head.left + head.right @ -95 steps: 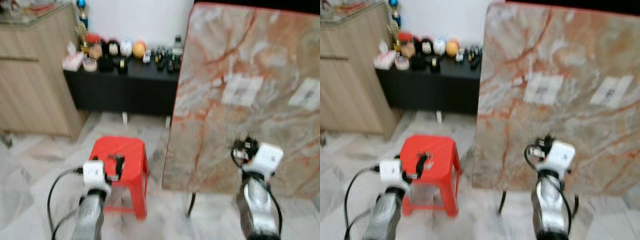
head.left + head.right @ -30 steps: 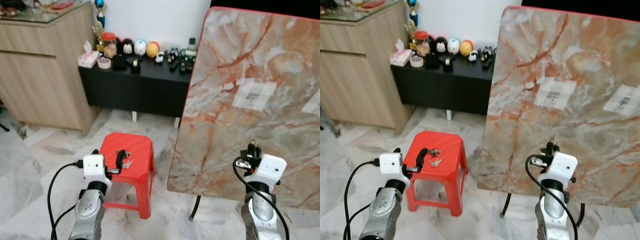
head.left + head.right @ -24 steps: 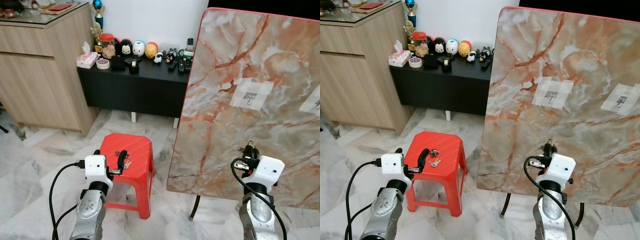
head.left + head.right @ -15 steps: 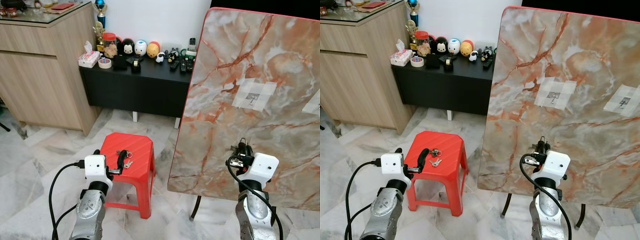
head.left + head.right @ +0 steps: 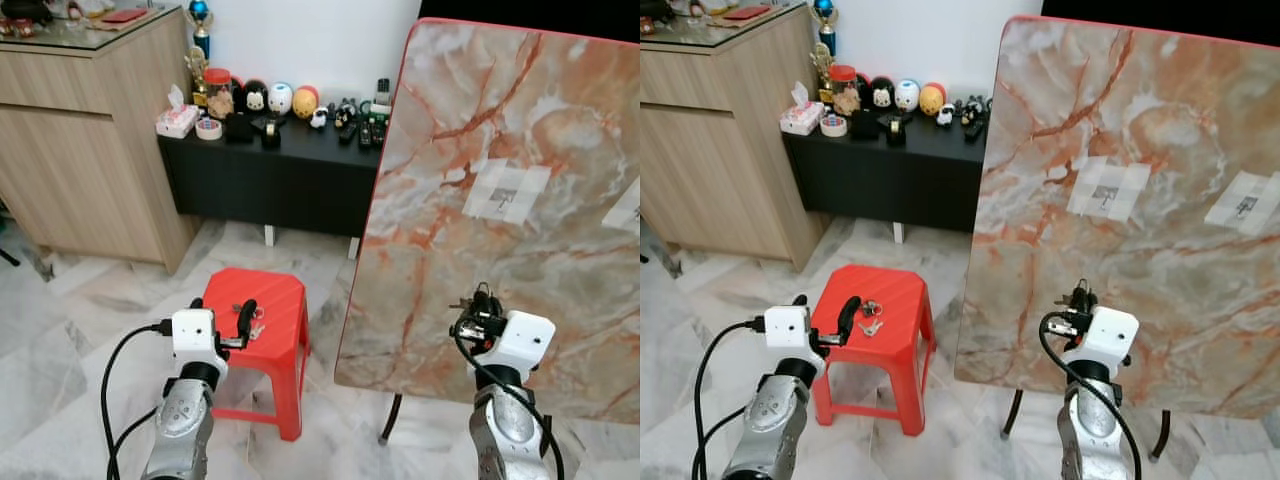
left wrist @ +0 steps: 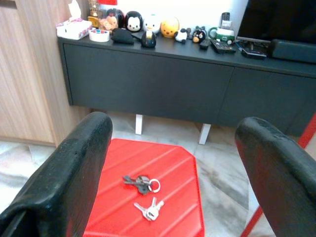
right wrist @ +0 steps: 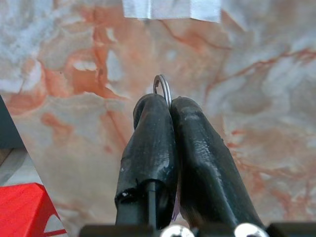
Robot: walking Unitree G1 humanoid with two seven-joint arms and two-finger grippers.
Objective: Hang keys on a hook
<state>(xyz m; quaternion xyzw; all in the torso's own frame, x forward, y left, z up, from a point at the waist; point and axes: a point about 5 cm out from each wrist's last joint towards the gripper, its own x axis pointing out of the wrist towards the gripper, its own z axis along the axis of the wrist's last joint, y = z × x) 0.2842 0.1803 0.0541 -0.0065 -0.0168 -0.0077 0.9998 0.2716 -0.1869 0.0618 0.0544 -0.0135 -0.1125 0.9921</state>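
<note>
Over on the left stands a light wooden cabinet [image 5: 90,150] with a glass top, and next to it a low black sideboard [image 5: 270,170] crowded with small round figurines [image 6: 148,23], a tissue box and remote controls. In front of that, on the pale marble floor [image 5: 60,330], sits a red plastic stool [image 5: 262,318], and two small bunches of metal keys [image 6: 144,195] lie on its seat, one dark-handled with a ring, the other silvery, just beside each other. The left gripper [image 6: 173,163] hangs above the near edge of the stool with its two black fingers spread wide, nothing between them, the keys lying in line with the gap. Further right a big upright slab of orange-veined marble board [image 5: 1140,130] leans on dark legs, with two white taped patches [image 5: 1110,189] on its face, each carrying a small hook. The right gripper [image 7: 165,106] is raised in front of this board, below the nearer patch, its fingers pressed together around a thin metal key ring [image 7: 163,88] whose loop sticks out past the fingertips.
</note>
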